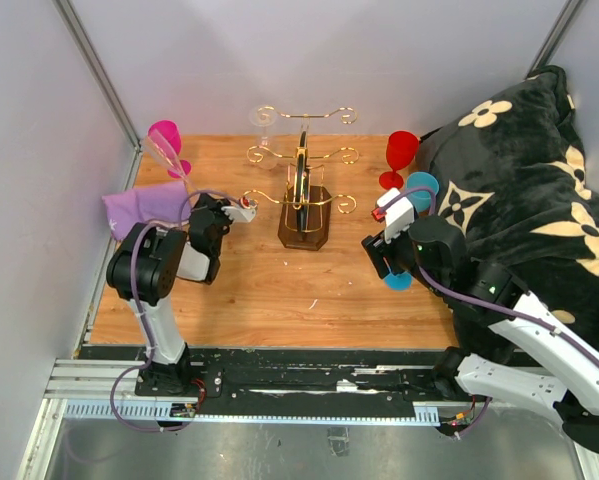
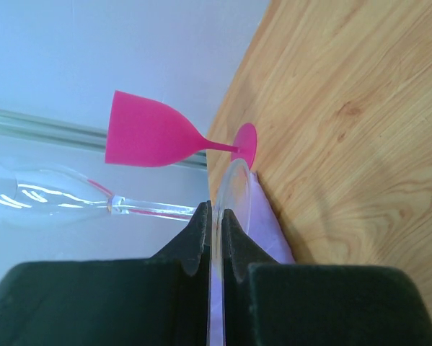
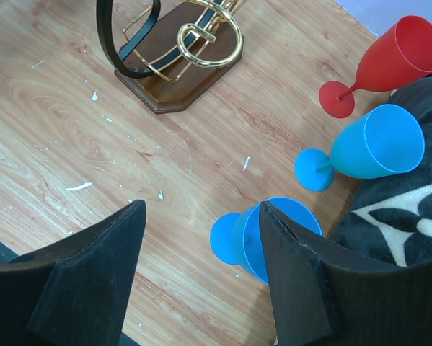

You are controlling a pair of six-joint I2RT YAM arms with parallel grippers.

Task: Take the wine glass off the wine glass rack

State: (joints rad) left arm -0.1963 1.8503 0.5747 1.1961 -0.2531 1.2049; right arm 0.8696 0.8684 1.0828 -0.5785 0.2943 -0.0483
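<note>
The wine glass rack (image 1: 304, 190), gold wire with a dark centre panel and brown base, stands mid-table; its base also shows in the right wrist view (image 3: 176, 79). My left gripper (image 1: 193, 198) is left of the rack, shut on the foot of a clear wine glass (image 2: 234, 191). The glass is off the rack and lies sideways, its bowl (image 2: 28, 194) towards the left wall. Another faint clear glass (image 1: 262, 117) seems to hang at the rack's top left arm. My right gripper (image 3: 201, 216) is open and empty, right of the rack.
A pink glass (image 2: 147, 140) stands by the left wall beside a purple cloth (image 1: 139, 205). A red glass (image 1: 399, 155) and a blue glass (image 1: 419, 185) stand at the right; another blue glass (image 3: 273, 238) sits under my right fingers. A black flowered blanket (image 1: 519, 180) covers the right side.
</note>
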